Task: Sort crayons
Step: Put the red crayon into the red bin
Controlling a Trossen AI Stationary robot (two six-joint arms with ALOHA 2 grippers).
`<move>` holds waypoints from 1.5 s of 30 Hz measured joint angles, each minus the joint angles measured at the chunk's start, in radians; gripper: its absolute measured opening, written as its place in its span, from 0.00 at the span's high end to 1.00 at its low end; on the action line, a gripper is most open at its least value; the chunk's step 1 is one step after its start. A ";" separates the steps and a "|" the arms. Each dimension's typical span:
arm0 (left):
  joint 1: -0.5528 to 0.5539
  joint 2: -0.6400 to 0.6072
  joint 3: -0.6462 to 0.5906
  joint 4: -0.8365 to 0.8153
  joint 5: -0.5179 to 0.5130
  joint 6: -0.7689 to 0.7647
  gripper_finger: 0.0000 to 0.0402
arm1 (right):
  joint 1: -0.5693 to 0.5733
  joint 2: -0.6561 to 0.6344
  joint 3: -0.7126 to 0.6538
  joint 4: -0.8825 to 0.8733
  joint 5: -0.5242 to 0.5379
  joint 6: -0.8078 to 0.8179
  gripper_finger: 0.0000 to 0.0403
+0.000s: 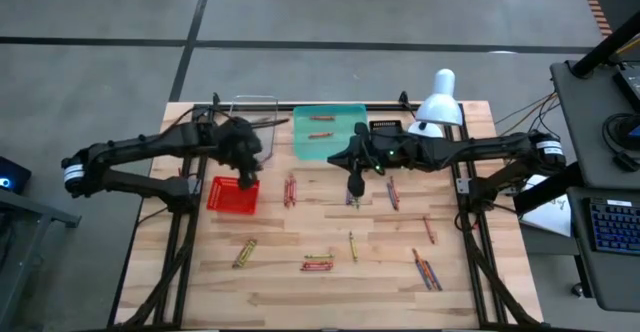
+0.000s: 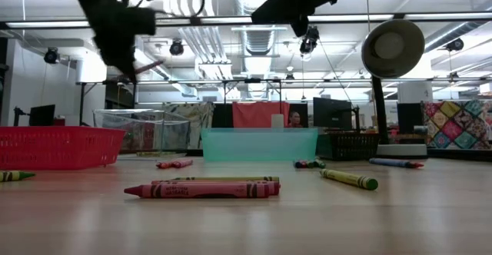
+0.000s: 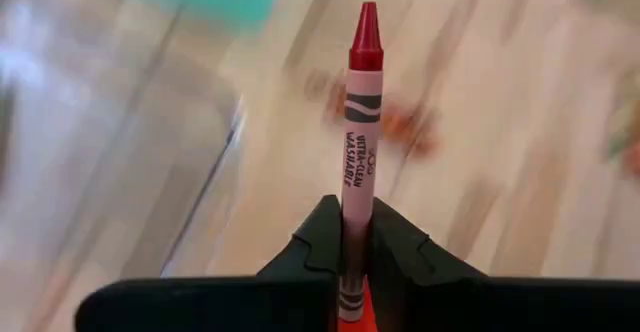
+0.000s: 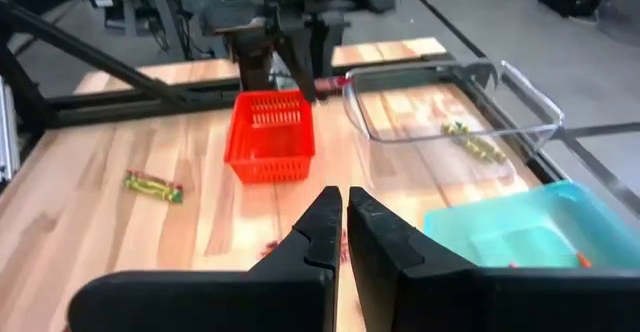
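Crayons lie scattered over the near half of the bench [image 1: 200, 282]: approx. a dozen loose sticks in high view, singles and small clumps, exact count unclear where they bunch. Mid-bench, right claw [image 1: 356, 186] hangs shut on nothing, high above the table. Left claw [image 1: 246, 176] sits over the red basket [image 1: 232, 196], pinched tight on one red crayon [image 3: 357, 152], tip pointing out past its fingers. Farther back: 1 clear tray [image 1: 254, 114] w/ a couple of greenish crayons per right wrist view, 1 teal tray [image 1: 330, 132] w/ 2 orange ones, 1 lamp [image 1: 437, 102]. Step in hand looks like the drop: centre claw over the basket, go low before letting go so the stick doesn't bounce out or catch the mesh rim.
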 joint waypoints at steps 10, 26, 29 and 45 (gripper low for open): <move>-0.002 0.003 -0.068 -0.264 -0.028 -0.111 1.00 | 0.000 0.009 -0.021 -0.001 0.000 -0.012 0.97; -0.010 0.048 -0.181 -0.266 0.146 -0.024 0.90 | 0.000 0.009 -0.029 -0.002 0.000 -0.010 0.97; -0.010 0.054 -0.181 -0.263 0.124 -0.005 0.86 | 0.000 0.009 -0.029 -0.002 0.000 -0.007 0.97; -0.010 0.019 -0.111 -0.099 0.042 0.085 0.87 | 0.000 0.009 -0.029 -0.036 0.000 0.034 0.97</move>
